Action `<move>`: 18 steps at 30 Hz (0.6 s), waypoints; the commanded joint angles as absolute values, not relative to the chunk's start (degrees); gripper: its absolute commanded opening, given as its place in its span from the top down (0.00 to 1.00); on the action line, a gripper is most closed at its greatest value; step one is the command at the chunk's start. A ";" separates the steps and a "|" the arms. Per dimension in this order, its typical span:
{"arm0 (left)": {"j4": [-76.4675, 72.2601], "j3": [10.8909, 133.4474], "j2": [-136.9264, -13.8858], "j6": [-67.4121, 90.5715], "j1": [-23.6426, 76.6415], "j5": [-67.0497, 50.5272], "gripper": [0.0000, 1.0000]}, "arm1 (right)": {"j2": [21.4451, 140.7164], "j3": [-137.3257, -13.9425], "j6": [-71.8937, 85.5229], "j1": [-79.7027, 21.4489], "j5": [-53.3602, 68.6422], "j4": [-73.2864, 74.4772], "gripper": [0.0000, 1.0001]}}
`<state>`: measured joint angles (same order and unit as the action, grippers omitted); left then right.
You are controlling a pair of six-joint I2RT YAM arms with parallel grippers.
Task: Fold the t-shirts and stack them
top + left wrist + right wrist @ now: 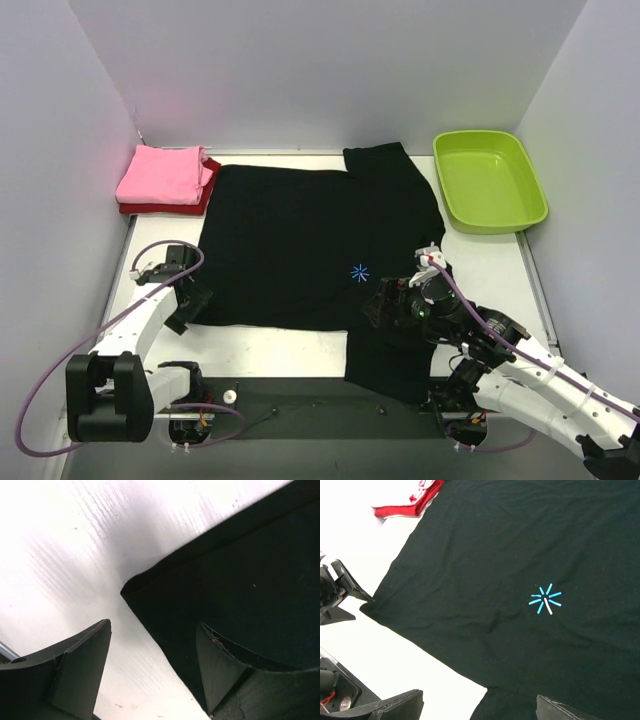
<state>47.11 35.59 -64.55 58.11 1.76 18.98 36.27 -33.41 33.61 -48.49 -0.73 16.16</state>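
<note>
**Item: shirt folding, 3rd shirt, 1st fold in preparation**

**View 1, overhead**
- Black shirt: spread flat across the middle of the table, hem to the left, 1 sleeve toward the far side and 1 toward the near edge. Not yet folded.
- Pink shirt: folded, lying on the folded red shirt at the far left corner, just beside the black shirt.
- Tub: green, far right, nothing visible in it.
- Left gripper: at the near left hem corner.
- Right gripper: over the cloth where the near sleeve joins the body, beside the blue mark.

**View 2, left wrist**
- Jaws spread wide, holding nothing.
- One finger is over bare table and the other finger over black cloth; the hem corner lies between them.
- Contact with the cloth cannot be told.

**View 3, right wrist**
- Jaws parted wide and holding nothing, only the fingertips showing at the lower edge.
- Bare table lies below the left one and cloth below the right one, flat, with light creases.

**Assessment**
- 2 of 3 shirts appear done.
- The step in hand looks like taking hold of the black shirt for its 1st fold.
- Next, each gripper probably needs to drop and pinch its edge, taking a single layer.
- Both would then lift together and carry the near side over the far side, which is likely to wrinkle if one arm leads.
</note>
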 commanded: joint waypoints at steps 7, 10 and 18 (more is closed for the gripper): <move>38.85 33.31 -67.85 59.15 -3.86 19.60 0.23 | 33.66 -31.11 33.05 -49.04 -0.97 14.85 0.04; 37.10 32.17 -67.41 58.89 -5.53 19.51 0.27 | 33.66 -31.11 33.22 -48.96 -1.05 15.38 0.04; 31.30 28.48 -66.62 57.57 -9.14 17.05 0.46 | 33.14 -30.94 33.84 -48.96 -0.71 16.00 0.04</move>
<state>37.01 30.87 -66.65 57.82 -7.62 18.85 33.76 -31.33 33.43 -48.49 -0.64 16.08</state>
